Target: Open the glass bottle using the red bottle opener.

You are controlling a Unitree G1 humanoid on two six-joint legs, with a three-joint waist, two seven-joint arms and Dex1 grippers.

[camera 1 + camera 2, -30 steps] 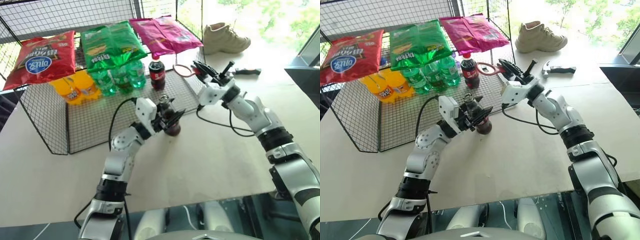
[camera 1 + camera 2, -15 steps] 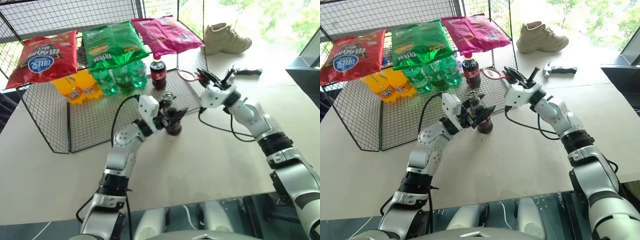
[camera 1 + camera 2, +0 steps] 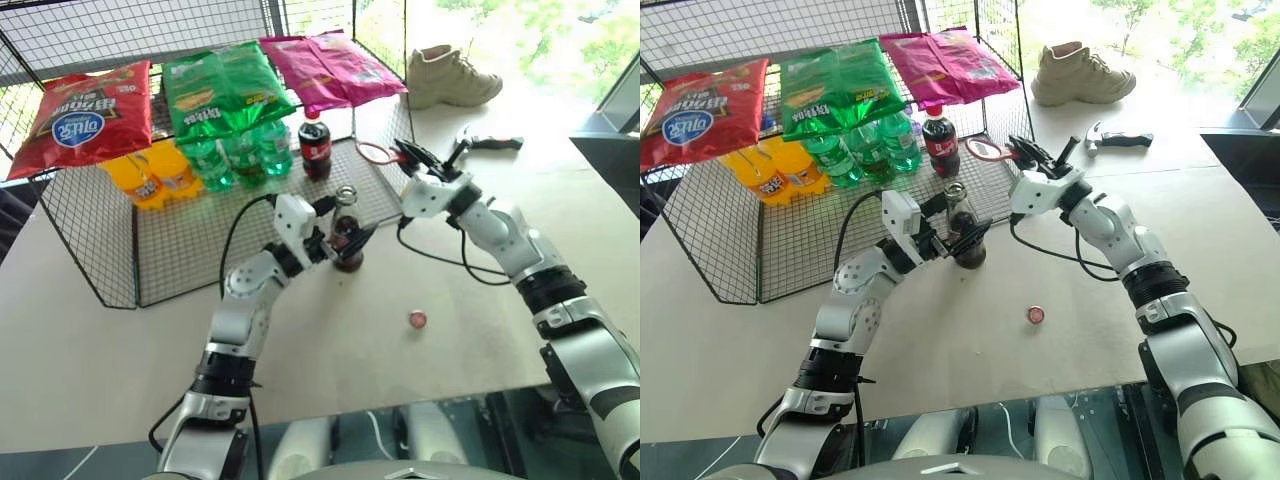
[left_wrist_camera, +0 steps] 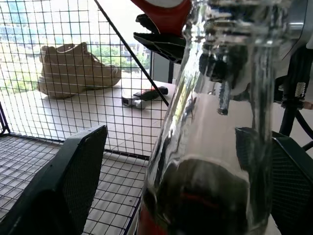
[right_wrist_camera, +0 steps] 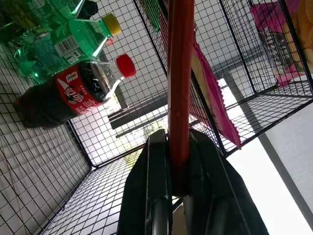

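The glass bottle (image 3: 345,228) now stands uncapped between the left end effector's (image 3: 340,236) newly spread fingers; its cap (image 3: 417,319) lies on the counter (image 3: 470,330) below the right end effector (image 3: 412,155), which pinches the red bottle opener (image 3: 378,152), so the opening looks done.

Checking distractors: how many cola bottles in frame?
2. The glass bottle stands uncapped on the table between the open left end effector's fingers; the plastic cola bottle stands on the wire rack behind it.

Shoe (image 3: 452,76), hammer (image 3: 490,142), snack bags (image 3: 215,90) behind loose cap (image 3: 417,319).

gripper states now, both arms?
Left gripper: open, fingers either side of the glass bottle, not gripping.
Right gripper: shut on the red bottle opener.
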